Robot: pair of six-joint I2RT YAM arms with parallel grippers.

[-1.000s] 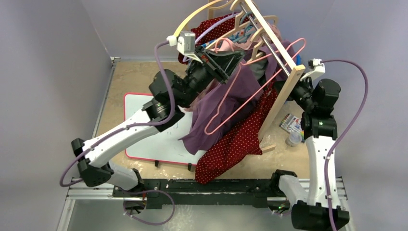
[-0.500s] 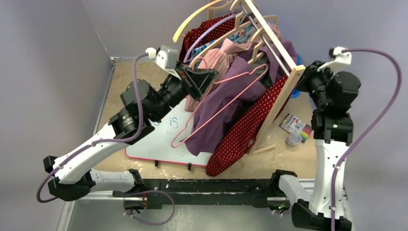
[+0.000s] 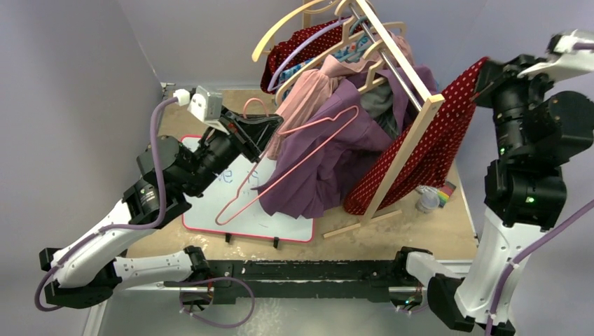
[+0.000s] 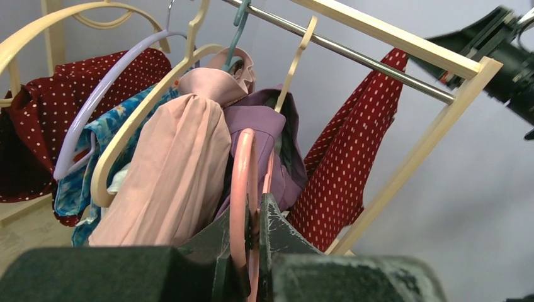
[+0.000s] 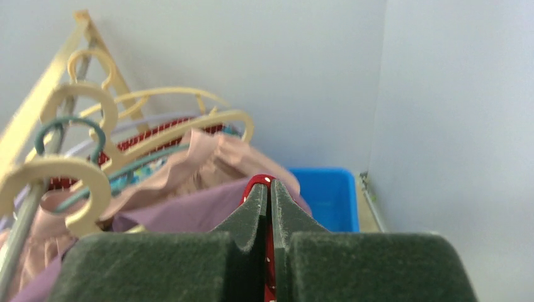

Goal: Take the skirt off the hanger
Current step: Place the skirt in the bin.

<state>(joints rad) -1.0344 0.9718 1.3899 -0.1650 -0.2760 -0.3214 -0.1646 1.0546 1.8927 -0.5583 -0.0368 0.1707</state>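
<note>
Top external view: The left tool [image 3: 258,130] is clamped on the pink hanger [image 3: 319,120] just below its hook. The hanger lies tilted across the purple garment [image 3: 329,164], with its lower end over the whiteboard [image 3: 284,225] on the surface [image 3: 420,234]. The hanger carries no skirt. The right tool [image 3: 485,72] is raised high at the right, pinching the top edge of the red dotted skirt [image 3: 434,143]. The skirt hangs from it in a long drape that passes behind the end post of the wooden rack [image 3: 403,150], its lower edge near the surface.

Left wrist view: The left tool [image 4: 255,217] has its jaws narrow, the pink hanger [image 4: 242,167] gripped between them. The skirt [image 4: 352,163] hangs beyond, under the rack [image 4: 403,44], apart from the hanger.

Right wrist view: The right tool [image 5: 269,189] has its jaws nearly together, with a fold of the skirt [image 5: 259,181] showing between and above the tips. A blue bin [image 5: 324,192] stands behind.
</note>
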